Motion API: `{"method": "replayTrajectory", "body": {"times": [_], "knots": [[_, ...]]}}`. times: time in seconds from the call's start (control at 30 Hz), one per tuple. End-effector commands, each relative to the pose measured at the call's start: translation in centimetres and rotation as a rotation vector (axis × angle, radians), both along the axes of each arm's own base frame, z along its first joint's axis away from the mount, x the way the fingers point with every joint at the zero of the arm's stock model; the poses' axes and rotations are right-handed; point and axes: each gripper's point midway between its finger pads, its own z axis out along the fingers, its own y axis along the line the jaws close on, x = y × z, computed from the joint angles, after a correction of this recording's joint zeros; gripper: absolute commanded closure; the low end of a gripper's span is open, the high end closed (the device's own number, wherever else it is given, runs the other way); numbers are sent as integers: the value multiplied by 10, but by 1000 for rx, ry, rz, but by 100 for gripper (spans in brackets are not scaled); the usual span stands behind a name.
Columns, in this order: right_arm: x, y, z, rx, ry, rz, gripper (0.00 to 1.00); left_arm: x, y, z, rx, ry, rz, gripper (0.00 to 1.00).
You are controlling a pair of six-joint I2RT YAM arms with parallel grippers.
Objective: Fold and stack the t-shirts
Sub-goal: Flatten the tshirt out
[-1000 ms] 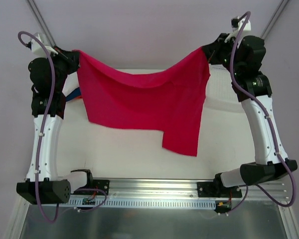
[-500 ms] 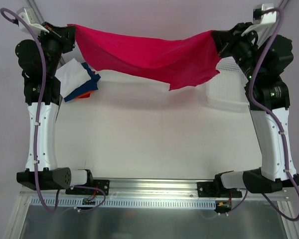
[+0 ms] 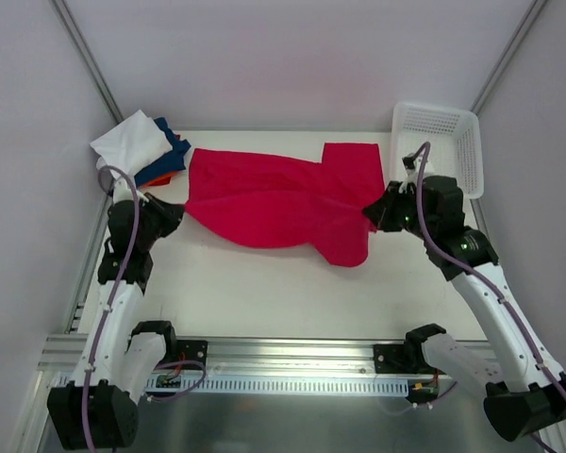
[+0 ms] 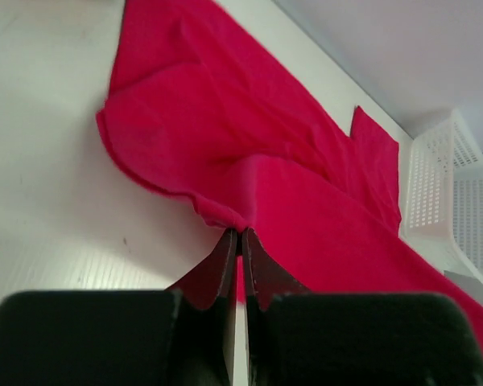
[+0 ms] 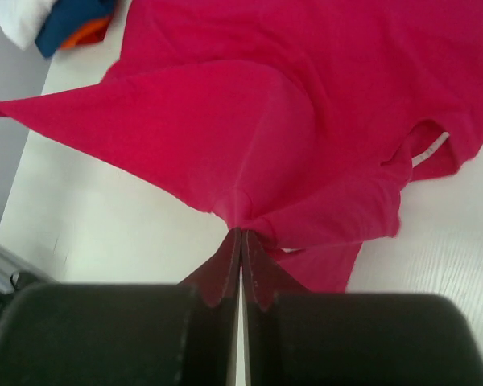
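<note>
**Red shirt partly on the table, fold not yet made**

Top view: the crimson t-shirt (image 3: 283, 203) is lying only partly on the table (image 3: 264, 283), its near part held up in the air, with the left gripper (image 3: 174, 209) and right gripper (image 3: 373, 212) clenching its opposite edges. A folded stack (image 3: 143, 151) (white, blue, orange) is sitting at the far-left corner.

Left wrist: the jaws are pinching red hem.

Right wrist: likewise, and one sleeve is probably lying tucked underneath, hidden.

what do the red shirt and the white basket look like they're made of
Red shirt: soft cloth, likely knit, matte; it lies in loose folds and puckers where pinched. White basket: probably rigid moulded plastic, smooth-looking; its walls are a regular lattice of holes.
</note>
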Motion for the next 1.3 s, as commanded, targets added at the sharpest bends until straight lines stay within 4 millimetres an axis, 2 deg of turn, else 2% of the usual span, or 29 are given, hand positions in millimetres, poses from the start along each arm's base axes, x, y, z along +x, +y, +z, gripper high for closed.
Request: {"method": "replayTrajectory", "body": {"times": [0.0, 0.07, 0.13, 0.17, 0.3, 0.4, 0.63, 0.7, 0.73, 0.83, 0.9, 0.93, 1.0, 1.07, 1.13, 1.17, 1.23, 1.27], "knots": [[-37, 3, 20, 81, -41, 16, 100, -25, -4, 11, -78, -80, 28, 100], [-49, 2, 3, 87, 10, 14, 99, -38, -9, -10, -114, -12, 23, 100], [-65, 2, -7, 111, 51, 11, 100, -50, -16, -13, -141, -2, -5, 100], [-71, 2, -22, 110, 87, 11, 100, -60, -18, -22, -152, 24, -8, 100], [-93, 0, -47, 123, 161, 1, 99, -84, -20, -44, -177, 79, 2, 100], [-105, -3, -58, 120, 198, -4, 99, -97, -20, -59, -179, 120, 12, 100], [-119, -5, -72, 102, 270, 14, 99, -107, -26, -88, -192, 213, -13, 100], [-121, -6, -72, 105, 270, 12, 95, -108, -26, -90, -188, 222, -14, 92], [-121, -7, -73, 104, 273, 7, 83, -109, -26, -92, -186, 231, -13, 82], [-121, -11, -72, 97, 264, -12, 62, -111, -24, -89, -179, 226, -3, 62], [-121, -12, -71, 89, 260, -14, 60, -112, -22, -84, -168, 214, -2, 53], [-120, -14, -67, 85, 248, -18, 59, -113, -21, -80, -161, 212, 2, 45], [-118, -17, -65, 69, 240, -33, 59, -113, -21, -74, -149, 198, -3, 38], [-114, -18, -58, 56, 211, -34, 59, -113, -20, -66, -143, 182, -4, 32], [-107, -18, -55, 33, 210, -38, 58, -112, -20, -60, -139, 173, -4, 31], [-102, -17, -47, 29, 181, -29, 59, -110, -19, -60, -134, 179, 0, 29], [-91, -12, -46, 11, 185, -24, 72, -108, -17, -56, -121, 176, 1, 28], [-84, -10, -43, -2, 168, -23, 84, -106, -16, -59, -112, 195, 5, 28]]}}
